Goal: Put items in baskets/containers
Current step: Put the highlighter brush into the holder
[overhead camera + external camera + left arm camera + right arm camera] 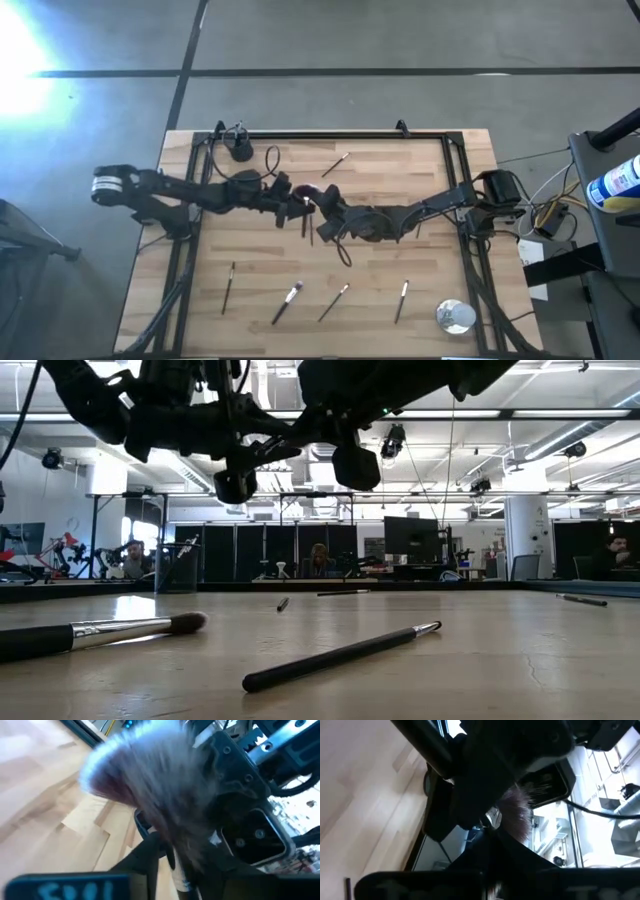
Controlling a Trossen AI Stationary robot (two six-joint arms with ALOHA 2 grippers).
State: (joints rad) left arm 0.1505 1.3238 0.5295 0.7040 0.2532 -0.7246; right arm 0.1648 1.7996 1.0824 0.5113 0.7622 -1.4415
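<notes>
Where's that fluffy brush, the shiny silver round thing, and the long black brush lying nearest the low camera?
fluffy brush (150,795), left wrist view, on its bristles.
silver round thing (455,316), high view, on its top.
long black brush (330,655), low view, mid-handle.

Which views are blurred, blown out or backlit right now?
High view: strong glare on the floor at the upper left, table evenly lit. Low view: arms backlit into silhouette by the ceiling lights; the near fluffy brush is soft, the slim brush sharper. Left wrist view: fluffy bristles fill the frame, badly blurred. Right wrist view: mostly dark, with bright windows behind.
</notes>
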